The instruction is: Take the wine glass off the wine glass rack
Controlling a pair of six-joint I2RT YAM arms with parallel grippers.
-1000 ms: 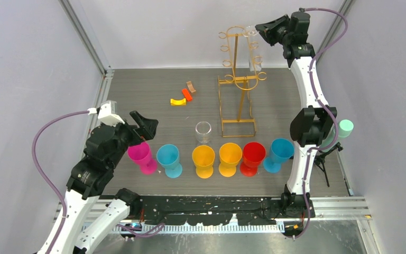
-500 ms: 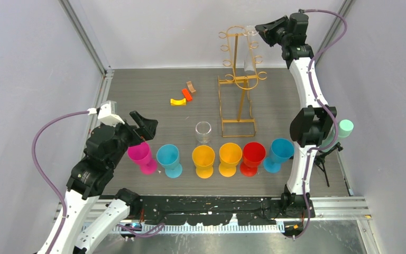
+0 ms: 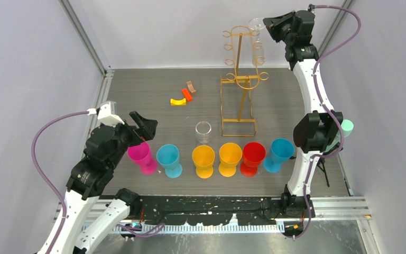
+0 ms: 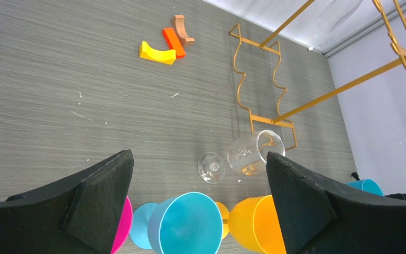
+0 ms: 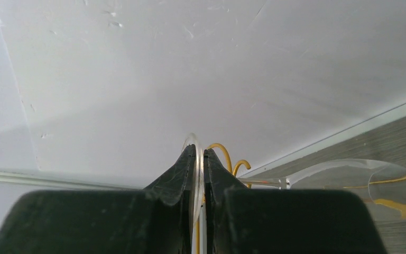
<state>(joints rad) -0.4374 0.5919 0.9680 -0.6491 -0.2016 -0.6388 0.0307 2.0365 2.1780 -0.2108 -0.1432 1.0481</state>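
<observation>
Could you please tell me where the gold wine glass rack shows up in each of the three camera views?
Top external: the wine glass rack stands at the table's back centre, beside the right pincer.
Left wrist: upper right, its wire base and slanting rods.
Right wrist: only gold curls, beyond the foot of the pinched wine glass.
Shared landmark: the grey table.

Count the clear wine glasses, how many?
2. One clear wine glass stands on the table beside the gold wire rack; the other glass is by the rack's top, foot pinched by the right gripper.
</observation>
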